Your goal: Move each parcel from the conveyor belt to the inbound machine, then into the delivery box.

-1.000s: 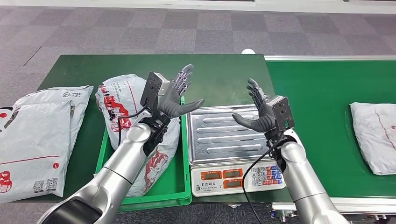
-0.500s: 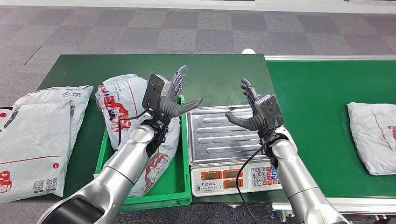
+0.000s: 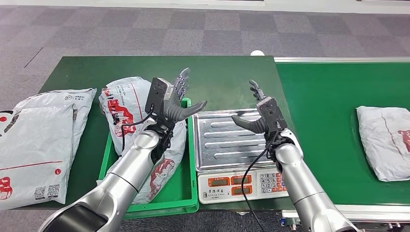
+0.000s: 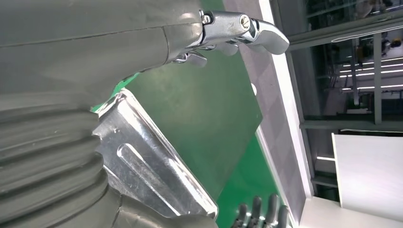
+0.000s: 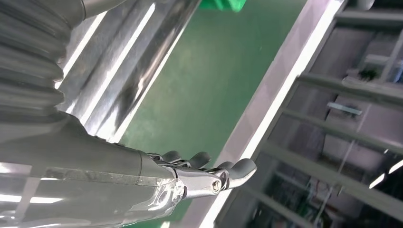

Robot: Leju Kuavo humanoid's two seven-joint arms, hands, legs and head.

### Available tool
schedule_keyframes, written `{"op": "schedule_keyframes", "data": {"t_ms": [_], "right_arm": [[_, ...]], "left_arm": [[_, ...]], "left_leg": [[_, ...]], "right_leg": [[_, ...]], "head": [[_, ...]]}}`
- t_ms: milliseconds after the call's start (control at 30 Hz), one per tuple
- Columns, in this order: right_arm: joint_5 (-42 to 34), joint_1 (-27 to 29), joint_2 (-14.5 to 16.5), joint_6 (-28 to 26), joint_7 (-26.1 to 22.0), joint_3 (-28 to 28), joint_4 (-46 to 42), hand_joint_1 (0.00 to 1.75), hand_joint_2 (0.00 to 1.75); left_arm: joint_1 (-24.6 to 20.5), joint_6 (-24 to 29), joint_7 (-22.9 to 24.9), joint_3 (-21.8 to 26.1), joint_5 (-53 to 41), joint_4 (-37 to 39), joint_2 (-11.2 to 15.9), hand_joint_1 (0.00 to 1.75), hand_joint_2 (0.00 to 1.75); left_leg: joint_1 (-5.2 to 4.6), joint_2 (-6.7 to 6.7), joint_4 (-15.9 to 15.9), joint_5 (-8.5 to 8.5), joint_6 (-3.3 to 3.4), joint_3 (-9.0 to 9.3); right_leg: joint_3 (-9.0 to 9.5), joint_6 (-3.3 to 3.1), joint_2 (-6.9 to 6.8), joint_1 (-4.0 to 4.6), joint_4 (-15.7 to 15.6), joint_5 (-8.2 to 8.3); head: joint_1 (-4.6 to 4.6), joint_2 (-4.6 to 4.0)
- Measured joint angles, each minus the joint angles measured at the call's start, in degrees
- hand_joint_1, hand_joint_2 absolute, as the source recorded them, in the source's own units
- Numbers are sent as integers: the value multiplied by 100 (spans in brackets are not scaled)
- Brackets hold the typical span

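While both hands hover above the weighing scale [image 3: 232, 140], left hand [image 3: 176, 101] and right hand [image 3: 258, 116] keep their fingers spread, holding nothing. One grey parcel [image 3: 384, 140] lies on the conveyor belt [image 3: 329, 106] near its right edge; another parcel [image 3: 128, 111] rests in the green bin [image 3: 186, 193].

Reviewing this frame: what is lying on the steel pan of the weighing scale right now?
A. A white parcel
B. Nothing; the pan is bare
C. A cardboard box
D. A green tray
B: the scale's ribbed steel pan is bare, with the left hand and right hand raised open above it, holding nothing.
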Motion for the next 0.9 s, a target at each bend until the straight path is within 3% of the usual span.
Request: {"op": "schedule_keyframes", "data": {"t_ms": [233,567,900], "right_arm": [[553,-101,-223,-675,155,-81,73,0,175],[1832,-144,-1073,-1724,415,-675,665,0,175],[2157,-199,-1381,-1907,497,-874,1122,0,175]], "left_arm": [[-70,46,-53,0,11,160,14,0,175],[-55,114,-169,0,-64,223,95,0,175],[1,151,-167,0,-78,150,115,0,175]], "left_leg": [[-1,-3,2,0,0,0],[-2,-13,6,-1,2,-9],[-1,-9,5,-1,1,-8]], "right_leg": [[-2,0,-2,0,-1,0],[-2,1,-12,-1,-5,1],[-6,1,-8,0,-2,1]], "head": [[0,0],[0,0],[0,0]]}}
